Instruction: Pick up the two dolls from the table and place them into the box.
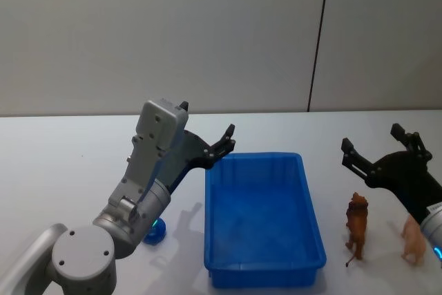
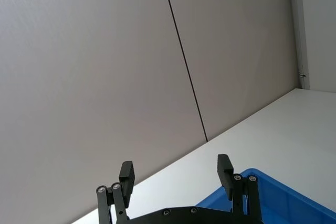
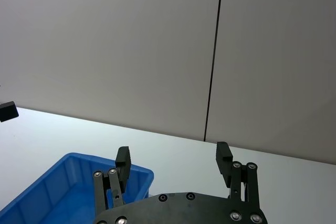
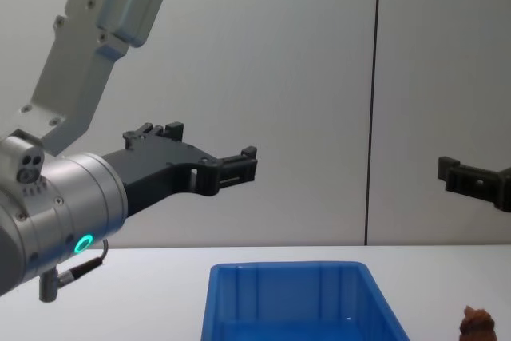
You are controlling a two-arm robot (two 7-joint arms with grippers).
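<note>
**A:** Starting on the left, the head view gives us the blue toy point(image 1: 156, 230). It sits on the surface point(image 1: 62, 164) left of the box point(image 1: 307, 202), half hidden behind the left arm.

**B:** The left wrist view gives us the left pincer point(image 2: 176, 170) instead. Its fingers are spread wide with nothing between them, a corner of the box shows beside it, and the wall point(image 2: 105, 77) is ahead.

**A:** From the chest we see that arm bent up at the elbow, its pincer held high above the box's rim.

**B:** Right of the box, the head view shows us the brown doll point(image 1: 357, 224) standing upright on the surface. A paler animal figure point(image 1: 413, 238) stands just beyond it, partly behind the right arm.

**A:** The chest view catches just the doll's head.

**B:** The right pincer point(image 1: 371, 141) hovers above them, reaching in from the right edge, with its fingers parted and empty.
</note>
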